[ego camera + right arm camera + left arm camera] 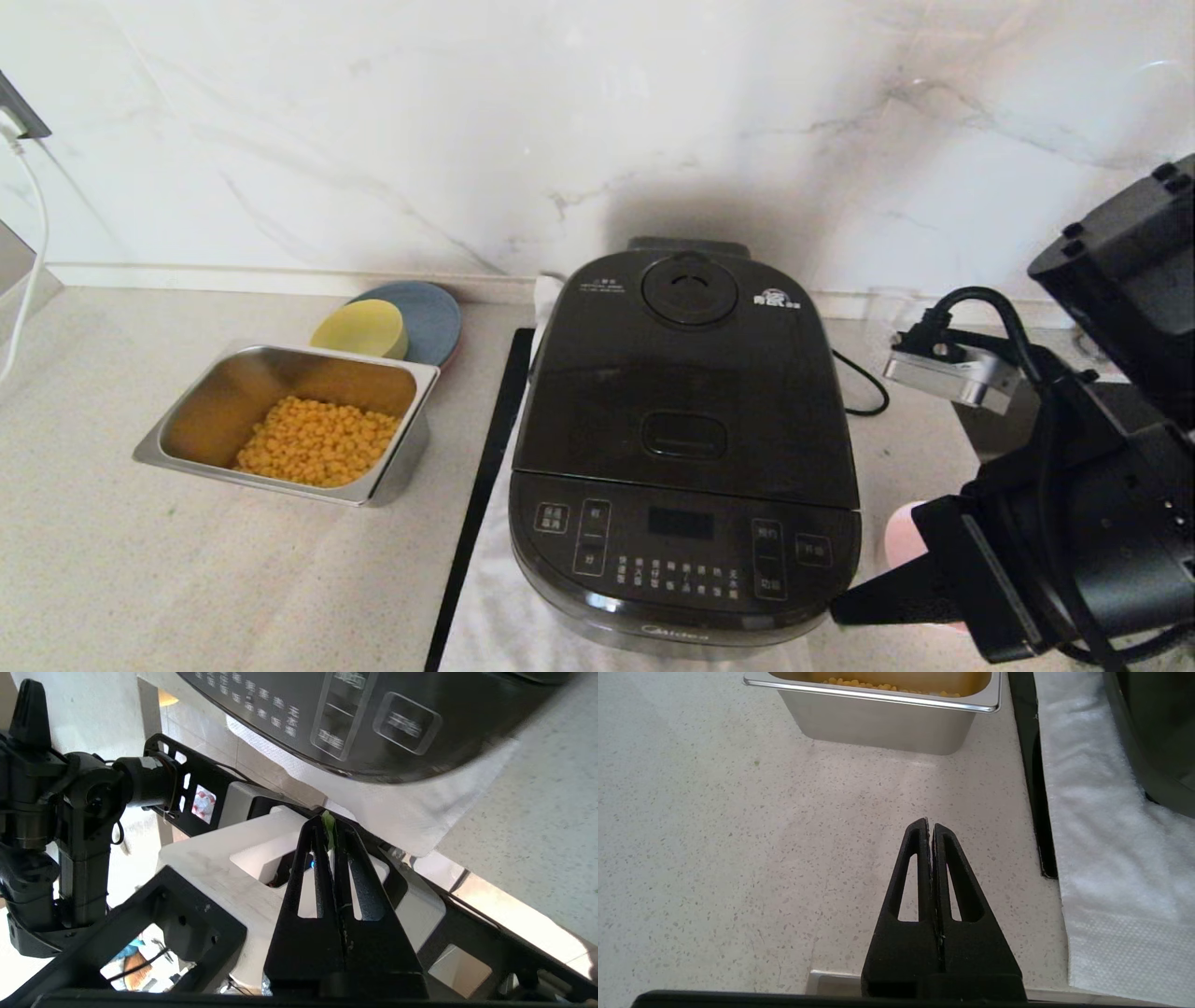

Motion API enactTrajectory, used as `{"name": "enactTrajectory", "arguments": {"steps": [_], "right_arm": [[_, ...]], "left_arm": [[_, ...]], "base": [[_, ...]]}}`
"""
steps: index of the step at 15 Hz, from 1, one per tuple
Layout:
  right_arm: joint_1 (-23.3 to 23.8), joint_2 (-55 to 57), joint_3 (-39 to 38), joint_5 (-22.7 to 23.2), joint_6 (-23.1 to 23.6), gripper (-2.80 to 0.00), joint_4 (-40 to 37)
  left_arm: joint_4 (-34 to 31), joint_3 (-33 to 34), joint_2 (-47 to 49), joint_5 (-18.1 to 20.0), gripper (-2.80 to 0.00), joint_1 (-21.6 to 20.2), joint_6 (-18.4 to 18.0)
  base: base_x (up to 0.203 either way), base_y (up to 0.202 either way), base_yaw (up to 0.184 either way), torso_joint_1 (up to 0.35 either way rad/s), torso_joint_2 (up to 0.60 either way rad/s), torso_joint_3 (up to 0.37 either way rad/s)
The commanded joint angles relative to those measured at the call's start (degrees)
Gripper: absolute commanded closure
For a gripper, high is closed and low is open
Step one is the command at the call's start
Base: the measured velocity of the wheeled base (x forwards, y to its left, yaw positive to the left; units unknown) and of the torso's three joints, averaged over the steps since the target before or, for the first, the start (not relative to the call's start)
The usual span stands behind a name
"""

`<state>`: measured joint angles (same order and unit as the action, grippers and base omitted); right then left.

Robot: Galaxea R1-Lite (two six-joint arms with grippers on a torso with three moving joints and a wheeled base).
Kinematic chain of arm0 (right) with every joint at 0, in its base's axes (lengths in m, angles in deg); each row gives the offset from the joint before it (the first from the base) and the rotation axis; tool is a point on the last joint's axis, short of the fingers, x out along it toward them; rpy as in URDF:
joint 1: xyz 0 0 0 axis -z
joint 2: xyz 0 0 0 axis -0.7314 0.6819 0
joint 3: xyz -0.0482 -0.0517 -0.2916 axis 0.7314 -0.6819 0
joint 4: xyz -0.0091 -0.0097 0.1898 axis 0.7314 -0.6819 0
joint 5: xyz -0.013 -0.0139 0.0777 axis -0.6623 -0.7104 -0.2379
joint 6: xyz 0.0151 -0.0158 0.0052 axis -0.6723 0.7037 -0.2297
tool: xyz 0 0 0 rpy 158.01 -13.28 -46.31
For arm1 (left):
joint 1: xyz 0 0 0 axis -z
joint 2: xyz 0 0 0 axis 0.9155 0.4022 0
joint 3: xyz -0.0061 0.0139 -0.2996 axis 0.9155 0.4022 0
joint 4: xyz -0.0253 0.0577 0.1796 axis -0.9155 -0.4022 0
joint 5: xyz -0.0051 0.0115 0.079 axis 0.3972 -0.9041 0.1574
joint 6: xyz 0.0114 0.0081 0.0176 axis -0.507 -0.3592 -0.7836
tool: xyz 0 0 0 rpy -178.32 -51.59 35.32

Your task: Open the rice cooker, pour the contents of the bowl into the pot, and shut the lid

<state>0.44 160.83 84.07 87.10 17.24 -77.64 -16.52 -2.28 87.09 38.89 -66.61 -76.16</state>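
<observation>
One "Midea" mark fronts rice cooker [684, 448].

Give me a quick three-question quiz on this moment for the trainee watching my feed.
1. True or false: the lid of the rice cooker is shut.
2. What fills part of the steel tray: A) chopped green herbs, B) yellow corn kernels, C) rice?
3. Fill in: the left gripper hangs over the bare counter with its fingers ____.

Key:
1. True. The lid lies flat on the cooker, and the right gripper is low off the counter's front edge, near the button panel.
2. B.
3. Shut, holding nothing.
</observation>
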Motion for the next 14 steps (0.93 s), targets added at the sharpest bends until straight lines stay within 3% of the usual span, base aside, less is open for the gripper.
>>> {"name": "enactTrajectory", "arguments": {"steps": [1, 14], "right_arm": [[-0.3, 1.5, -0.2, 0.0, -0.2, 0.0, 0.8], [0.2, 2.5, 0.4, 0.2, -0.5, 0.0, 1.1]], "left_arm": [[0.0, 0.0, 0.1, 0.0, 0.0, 0.0, 0.0], [0.0, 0.0, 0.0, 0.0, 0.0, 0.0, 0.0]], "base": [[0.0, 0.0, 0.0, 0.0, 0.0, 0.0], [0.0, 0.0, 0.0, 0.0, 0.0, 0.0]]}}
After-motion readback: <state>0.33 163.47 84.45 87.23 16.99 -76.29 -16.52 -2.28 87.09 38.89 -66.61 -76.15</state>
